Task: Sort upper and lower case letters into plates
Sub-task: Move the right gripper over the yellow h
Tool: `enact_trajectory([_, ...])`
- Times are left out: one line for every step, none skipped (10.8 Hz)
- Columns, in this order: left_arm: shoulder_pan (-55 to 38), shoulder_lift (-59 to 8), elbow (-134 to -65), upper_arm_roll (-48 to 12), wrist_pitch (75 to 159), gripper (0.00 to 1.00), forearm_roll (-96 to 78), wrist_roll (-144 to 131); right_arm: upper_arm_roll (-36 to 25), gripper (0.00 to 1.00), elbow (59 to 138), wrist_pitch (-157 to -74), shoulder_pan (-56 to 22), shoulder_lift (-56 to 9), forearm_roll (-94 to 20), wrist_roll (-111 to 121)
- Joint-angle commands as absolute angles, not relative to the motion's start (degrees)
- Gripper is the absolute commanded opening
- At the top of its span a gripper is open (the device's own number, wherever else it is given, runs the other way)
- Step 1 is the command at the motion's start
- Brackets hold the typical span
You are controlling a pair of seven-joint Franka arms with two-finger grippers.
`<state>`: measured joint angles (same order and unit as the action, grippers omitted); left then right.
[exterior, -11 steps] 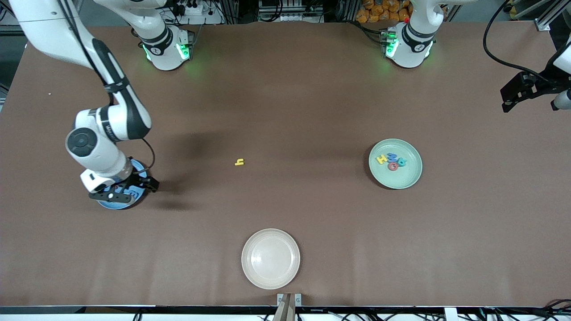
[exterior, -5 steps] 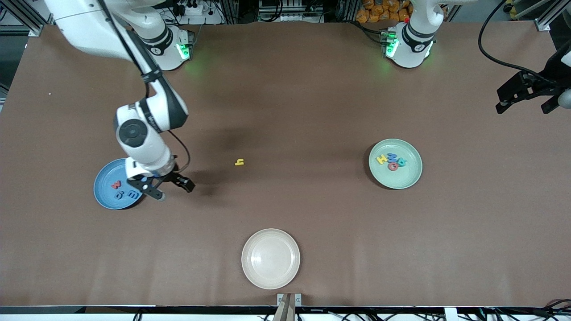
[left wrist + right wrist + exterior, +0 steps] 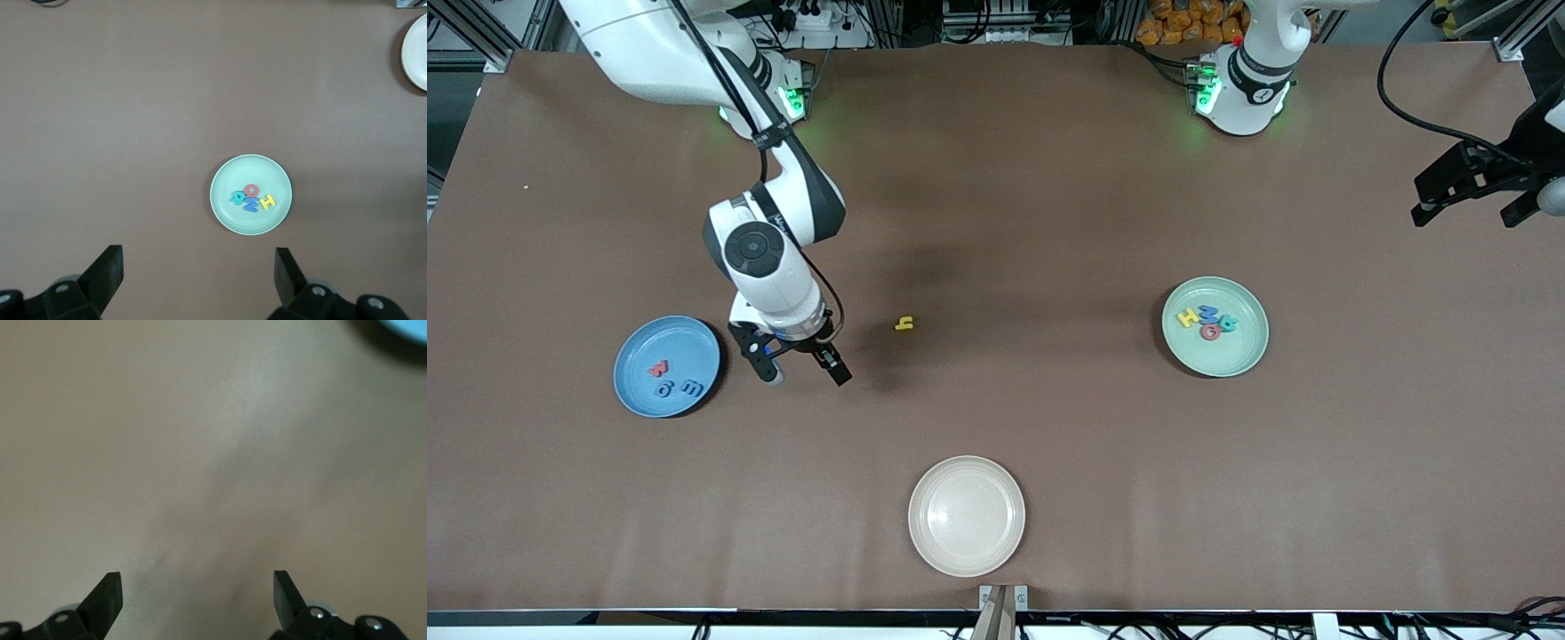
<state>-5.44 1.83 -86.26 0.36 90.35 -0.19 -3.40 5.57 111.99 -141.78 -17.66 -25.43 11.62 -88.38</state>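
A single yellow letter (image 3: 904, 324) lies on the bare table near its middle. Toward the right arm's end, the blue plate (image 3: 685, 333) holds a red and two blue letters. The mint green plate (image 3: 1223, 356) (image 3: 227, 213) toward the left arm's end holds several letters (image 3: 1208, 321) (image 3: 252, 198) in yellow, blue, red and teal. My right gripper (image 3: 800, 366) (image 3: 197, 587) hangs open and empty over bare table between the blue plate and the yellow letter. Up high at the left arm's end of the table, my left gripper (image 3: 1467, 206) (image 3: 199, 263) waits open.
An empty cream-white plate (image 3: 925, 498) (image 3: 417, 63) sits near the table's front edge, closer to the front camera than the yellow letter. A corner of the blue plate (image 3: 407, 330) shows in the right wrist view.
My right gripper has left the blue plate and moved toward the yellow letter, uncovering the three letters in that plate. The left arm has barely shifted.
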Motion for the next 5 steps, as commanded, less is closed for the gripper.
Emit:
enact_trajectory([-5.8, 2.1, -86.1, 0.9, 90.6, 1.00, -1.7, -3.8, 5.7, 1.00, 108.6, -141.2, -19.9, -29.7, 10.9, -99.4])
enact_trajectory([-5.7, 2.1, -86.1, 0.6, 90.6, 1.00, -1.6, -3.9, 7.4, 1.00, 107.7, -141.1, -19.5, -31.1, 10.5, -103.3])
enact_trajectory([-5.9, 2.0, -86.1, 0.4, 90.6, 1.00, -1.6, -4.1, 8.4, 1.00, 107.2, -141.2, -19.2, -32.2, 7.8, -105.1])
enact_trajectory([-5.8, 2.1, -86.0, 0.4, 90.6, 1.00, -1.5, -4.0, 9.0, 1.00, 107.1, -141.2, -19.0, -32.9, 3.8, -105.1])
enact_trajectory([-5.8, 2.0, -86.0, 0.4, 90.6, 1.00, -1.3, -4.1, 10.2, 1.00, 107.2, -141.2, -19.1, -32.9, 0.7, -105.2])
